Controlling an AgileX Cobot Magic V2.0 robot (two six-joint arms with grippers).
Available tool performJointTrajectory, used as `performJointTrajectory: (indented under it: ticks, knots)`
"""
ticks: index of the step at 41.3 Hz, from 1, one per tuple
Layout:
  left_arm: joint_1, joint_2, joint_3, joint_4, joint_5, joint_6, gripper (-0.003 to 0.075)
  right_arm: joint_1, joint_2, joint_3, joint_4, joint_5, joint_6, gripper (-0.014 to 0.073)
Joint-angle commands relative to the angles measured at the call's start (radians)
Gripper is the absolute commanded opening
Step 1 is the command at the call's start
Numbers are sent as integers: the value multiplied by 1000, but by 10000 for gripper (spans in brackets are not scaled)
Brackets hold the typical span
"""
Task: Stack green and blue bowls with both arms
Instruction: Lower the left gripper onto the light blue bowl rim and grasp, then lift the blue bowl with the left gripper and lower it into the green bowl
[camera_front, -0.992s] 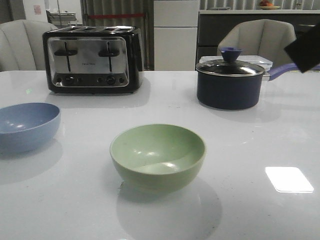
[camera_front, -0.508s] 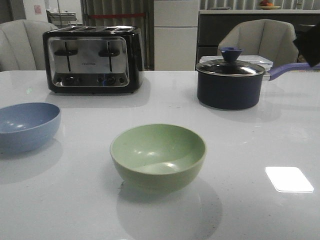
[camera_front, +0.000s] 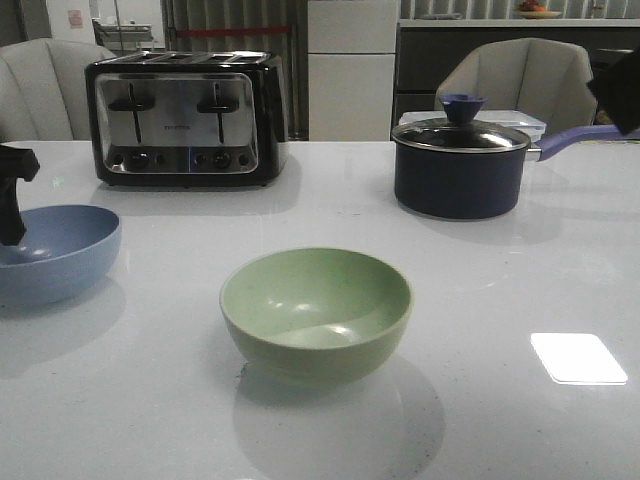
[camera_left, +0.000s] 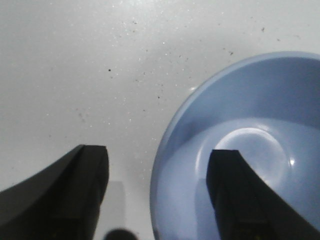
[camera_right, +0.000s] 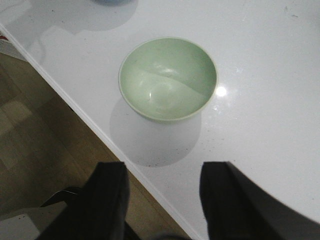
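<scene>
Blue bowl (camera_left: 240, 150) rim sits between the spread left claw (camera_left: 157, 192); right claw (camera_right: 160, 200) spread too.

Beyond the glossy white table (camera_front: 480, 300), which mirrors a bright rectangle of overhead light (camera_front: 578, 358), stand two pale upholstered chairs (camera_front: 520, 85), a white cabinet (camera_front: 350, 70), a dark counter (camera_front: 480, 45) and grey curtains (camera_front: 230, 25), with wood-look flooring (camera_right: 35, 150) below the table edge.
</scene>
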Motion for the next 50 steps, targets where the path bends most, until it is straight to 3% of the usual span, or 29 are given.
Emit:
performJointTrajectory:
  ticks: [1, 16, 23, 31, 39, 50]
  knots:
    - [-2, -24, -39, -10, -31, -2, 376, -1, -8, -26, 2, -57, -13, 446]
    - [-2, -20, -39, 1, 7, 7, 90, -1, -8, -26, 2, -57, -13, 446]
    - [-11, -68, -39, -36, 40, 49, 97, -1, -8, -26, 2, -57, -13, 446]
    - [-68, -211, -39, -181, 78, 178, 97, -1, -8, -26, 2, -56, -13, 446]
    - [-239, -348, -45, -230, 121, 242, 97, -1, -8, -26, 2, -55, -13, 446]
    - [-513, -317, -129, -230, 161, 244, 97, -1, -8, -26, 2, -55, -13, 446]
